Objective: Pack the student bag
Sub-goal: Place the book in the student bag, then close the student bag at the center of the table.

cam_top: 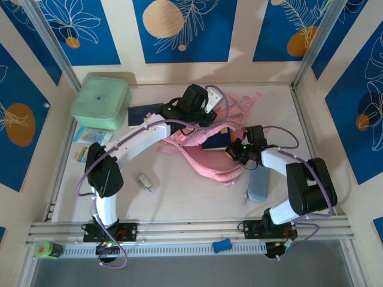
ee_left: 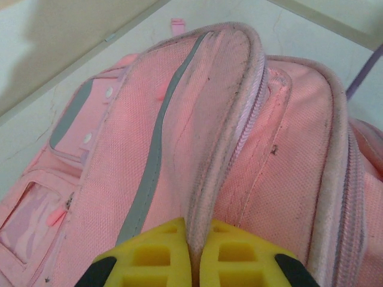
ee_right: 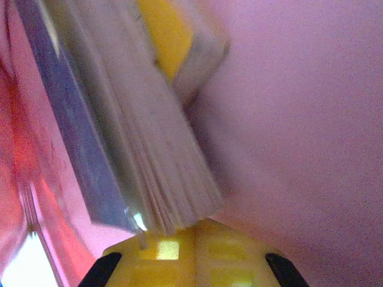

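In the top view both arms hid much of the pink student bag, which lay mid-table. The left claw was pinched tight on a ridge of the bag's zip rim. The right wrist view was blurred: the right claw was closed inside the bag's pink interior, its tips at the corner of a blue-covered book; whether it gripped the pages was unclear. A lidded mint-green box sat at the far left, its contents hidden.
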Available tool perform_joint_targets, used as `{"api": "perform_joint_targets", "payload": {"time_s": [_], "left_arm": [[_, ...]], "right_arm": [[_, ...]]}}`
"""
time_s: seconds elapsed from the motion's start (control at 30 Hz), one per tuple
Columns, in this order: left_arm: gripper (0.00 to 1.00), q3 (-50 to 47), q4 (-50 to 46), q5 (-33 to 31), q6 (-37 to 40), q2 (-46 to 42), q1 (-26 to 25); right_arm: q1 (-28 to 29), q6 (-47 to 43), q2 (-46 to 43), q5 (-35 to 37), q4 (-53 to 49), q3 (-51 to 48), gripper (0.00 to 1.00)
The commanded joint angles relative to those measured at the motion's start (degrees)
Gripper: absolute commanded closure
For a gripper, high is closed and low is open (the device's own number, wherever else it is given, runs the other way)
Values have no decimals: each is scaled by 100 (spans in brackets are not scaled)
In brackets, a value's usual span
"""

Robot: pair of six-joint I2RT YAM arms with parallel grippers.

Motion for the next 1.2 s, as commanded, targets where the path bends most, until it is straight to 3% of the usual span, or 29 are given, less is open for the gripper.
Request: {"api": "perform_joint_targets", "payload": {"time_s": [0.0,0.17,0.3,0.47,0.6,0.8,0.97,1.03,1.17], "left_arm": [[100,156,552,269,-106,-289,40],[100,155,494,201,-20,-274,34],[100,137,464,190,-29,-294,42],[100,108,463,304,-86,-232,42],[100,-166,550,286,-169,-232,41],[100,-597,595,582,-519,-256,41],[75,-1206,698,987,-935,-659,37],[65,-1592,787,857,-1098,-998,42],[56,-2429,703,235,-1321,-1855,86]], "right_arm": [[-217,233,413,334,802,314,98],[-285,43,719,-25,1261,379,96],[-346,-28,419,-462,1182,138,92],[-364,-448,-721,-120,-340,66,84],[-443,-617,-1788,556,-1890,244,77],[-485,-1081,-2782,674,-2997,886,64],[-155,-1524,-2646,576,-3507,1605,61],[137,-1665,-2493,730,-3671,1877,59],[860,-1991,-1874,809,-3797,2396,56]]}}
